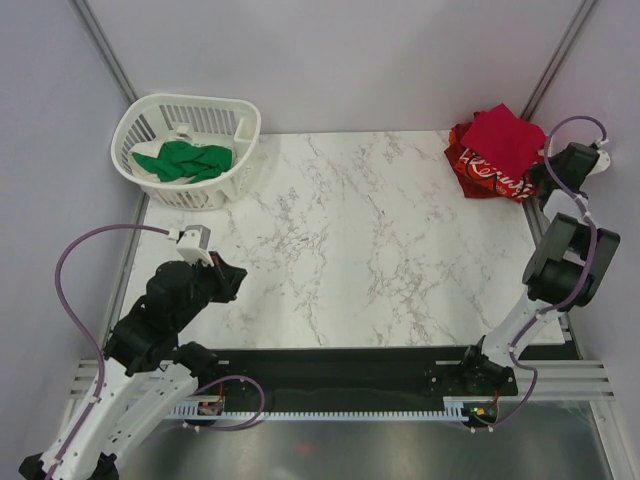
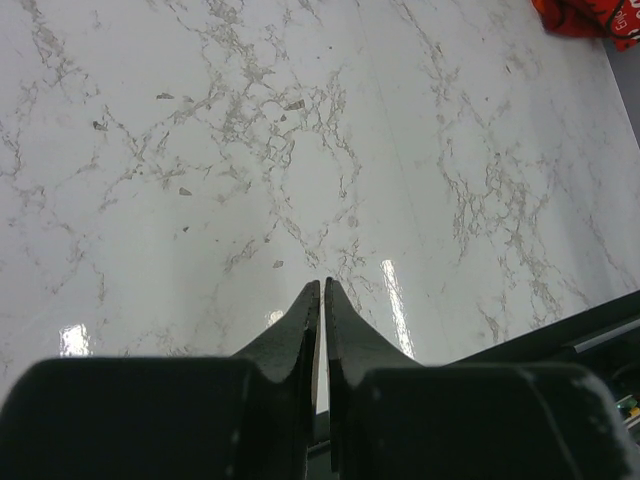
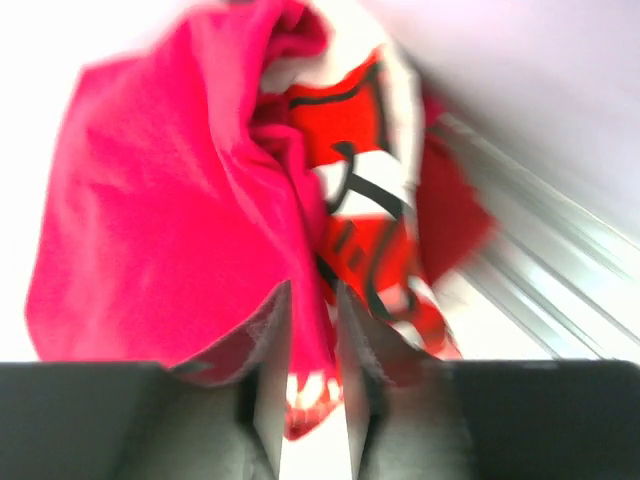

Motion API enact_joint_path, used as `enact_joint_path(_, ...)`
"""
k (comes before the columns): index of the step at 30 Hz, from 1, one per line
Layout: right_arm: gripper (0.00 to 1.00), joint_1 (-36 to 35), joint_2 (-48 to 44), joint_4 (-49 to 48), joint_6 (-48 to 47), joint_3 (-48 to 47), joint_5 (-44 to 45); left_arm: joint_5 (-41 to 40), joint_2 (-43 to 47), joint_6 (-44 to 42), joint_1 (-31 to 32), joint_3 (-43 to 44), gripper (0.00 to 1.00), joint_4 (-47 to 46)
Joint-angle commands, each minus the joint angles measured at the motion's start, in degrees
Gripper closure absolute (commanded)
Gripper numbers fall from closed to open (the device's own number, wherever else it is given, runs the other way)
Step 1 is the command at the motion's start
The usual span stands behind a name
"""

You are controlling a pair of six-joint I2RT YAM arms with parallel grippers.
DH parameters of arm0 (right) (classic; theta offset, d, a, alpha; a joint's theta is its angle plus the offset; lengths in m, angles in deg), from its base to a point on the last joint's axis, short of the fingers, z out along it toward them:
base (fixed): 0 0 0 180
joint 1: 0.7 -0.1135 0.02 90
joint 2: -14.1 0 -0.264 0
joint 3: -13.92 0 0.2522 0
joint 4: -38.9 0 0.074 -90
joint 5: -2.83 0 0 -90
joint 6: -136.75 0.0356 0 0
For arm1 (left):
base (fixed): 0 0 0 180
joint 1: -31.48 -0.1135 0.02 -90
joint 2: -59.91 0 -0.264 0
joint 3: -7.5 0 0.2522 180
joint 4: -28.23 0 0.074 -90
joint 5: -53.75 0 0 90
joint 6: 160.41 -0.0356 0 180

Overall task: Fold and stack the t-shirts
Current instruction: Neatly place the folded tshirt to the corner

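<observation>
A plain crimson-red t-shirt (image 1: 503,133) lies folded on top of the red-and-white lettered t-shirt (image 1: 487,174) at the table's far right corner. Both fill the blurred right wrist view, the crimson one (image 3: 160,210) left of the lettered one (image 3: 375,200). My right gripper (image 1: 545,165) sits at the pile's right edge, its jaws partly open. A green t-shirt (image 1: 183,161) lies crumpled in the white basket (image 1: 150,112). My left gripper (image 1: 235,277) hovers shut and empty over the table's left side (image 2: 322,285).
The white slatted basket stands at the far left corner, partly off the marble table (image 1: 340,240). A white cloth (image 1: 205,137) lies behind the green shirt in it. Grey walls and metal posts close the sides. A black rail runs along the near edge.
</observation>
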Motion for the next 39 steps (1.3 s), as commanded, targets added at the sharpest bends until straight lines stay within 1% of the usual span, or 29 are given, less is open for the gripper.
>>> enact_joint_path(1,0.66,2.62,-13.76,-0.42,3.93,3.95,11.96,-0.90,-0.40,-2.01,0.08,1.42,0.89,-0.34)
enact_joint_path(2,0.53,1.75,-16.05,-0.16,3.58,5.53,12.22,-0.99,-0.05,-2.01,0.08,1.42,0.90,-0.26)
enact_joint_path(4,0.41,0.52,-22.46,1.24,2.88,7.46,11.96,-0.99,0.04,-2.01,0.00,1.42,0.89,-0.26)
enact_joint_path(7,0.31,-3.87,-31.86,2.30,0.51,11.50,10.13,-0.90,-0.23,-2.10,0.00,1.51,0.89,-0.26)
enact_joint_path(8,0.28,-7.28,-34.41,2.04,-1.76,13.08,9.42,-0.73,-0.40,-2.19,0.00,1.59,0.87,-0.26)
enact_joint_path(9,0.25,-9.40,-36.87,1.60,-2.92,14.58,9.07,-0.38,-0.40,-2.28,0.00,1.68,0.72,-0.34)
enact_joint_path(10,0.23,-11.60,-40.99,3.25,-3.36,16.68,9.15,-0.29,-0.49,-2.28,0.00,1.68,0.62,-0.34)
enact_joint_path(11,0.21,-16.32,-42.25,4.66,-3.89,17.23,7.06,-0.11,-0.14,-2.36,0.00,1.68,0.53,-0.34)
enact_joint_path(12,0.20,-18.89,-44.09,5.89,-5.98,17.67,6.17,-0.02,0.30,-2.37,0.00,1.77,0.40,-0.34)
enact_joint_path(13,0.17,-23.87,-45.06,7.21,-6.09,19.67,5.81,-0.02,0.47,-2.45,0.00,1.68,0.35,-0.43)
enact_joint_path(14,0.16,-25.92,-46.03,7.22,-5.83,21.26,4.68,0.33,0.74,-2.45,0.00,1.68,0.27,-0.43)
enact_joint_path(15,0.15,-27.51,-47.61,6.96,-5.13,22.93,0.23,0.16,0.83,-2.63,0.00,1.68,0.21,-0.43)
enact_joint_path(16,0.13,-29.79,-48.40,6.52,-4.86,25.73,-1.90,0.07,0.74,-2.72,0.00,1.86,0.19,-0.61)
enact_joint_path(17,0.12,-33.90,-49.02,6.78,-5.04,26.80,-3.23,-0.54,0.30,-2.89,0.00,1.77,0.18,-1.04)
enact_joint_path(18,0.11,-35.86,-50.33,9.57,-5.73,27.68,-4.55,-0.90,-0.31,-3.33,0.00,1.94,0.18,-1.40)
enact_joint_path(20,0.10,-41.73,-52.62,13.18,-7.93,30.05,-3.60,-2.29,-2.77,-4.64,0.00,2.21,0.18,-3.93)
enact_joint_path(22,0.09,-44.65,-57.27,16.01,-8.29,34.60,-2.28,-3.79,-6.18,-7.54,0.00,3.17,0.18,-7.27)
enact_joint_path(23,0.08,-46.75,-59.03,16.53,-8.03,36.37,-2.28,-6.41,-7.33,-9.73,0.00,3.79,0.18,-11.81)
enact_joint_path(25,0.06,-48.17,-64.57,18.20,-7.59,41.11,-2.36,-9.58,-10.32,-12.89,0.00,4.14,0.12,-17.63)
enact_joint_path(26,0.05,-48.96,-66.32,19.08,-7.41,42.44,-2.19,-12.99,-13.55,-16.31,0.00,4.06,0.10,-21.66)
enact_joint_path(27,0.04,-49.06,-69.82,20.92,-7.41,43.50,-2.01,-14.51,-15.50,-18.25,0.00,4.14,0.05,-28.23)
enact_joint_path(28,0.03,-49.06,-71.42,21.98,-7.58,44.99,-1.49,-15.65,-17.43,-20.36,0.00,4.40,0.03,-32.12)
enact_joint_path(29,0.03,-49.15,-72.83,23.29,-8.19,45.35,-0.88,-16.88,-22.50,-24.56,-0.09,5.45,0.02,-34.86)
enact_joint_path(30,0.03,-49.15,-75.20,26.09,-8.64,45.44,0.00,-17.24,-24.81,-26.34,-0.18,6.33,0.01,-39.58)
enact_joint_path(32,0.02,-49.15,-76.62,28.83,-10.30,44.39,2.89,-17.77,-30.00,-28.37,-0.70,9.83,0.00,-42.34)
enact_joint_path(33,0.02,-49.06,-77.23,30.93,-10.75,43.69,3.78,-17.77,-34.55,-28.47,-1.14,11.07,0.00,-43.31)
enact_joint_path(36,0.02,-49.23,-77.15,33.58,-11.10,41.58,6.86,-16.90,-41.59,-31.72,-2.99,15.12,0.00,-45.51)
enact_joint_path(38,0.02,-49.15,-76.45,34.12,-10.58,40.61,7.22,-17.59,-44.51,-31.29,-4.92,16.88,0.00,-46.92)
enact_joint_path(39,0.02,-49.15,-75.67,34.12,-9.70,40.44,7.48,-17.69,-47.22,-29.89,-7.19,17.50,0.00,-46.93)
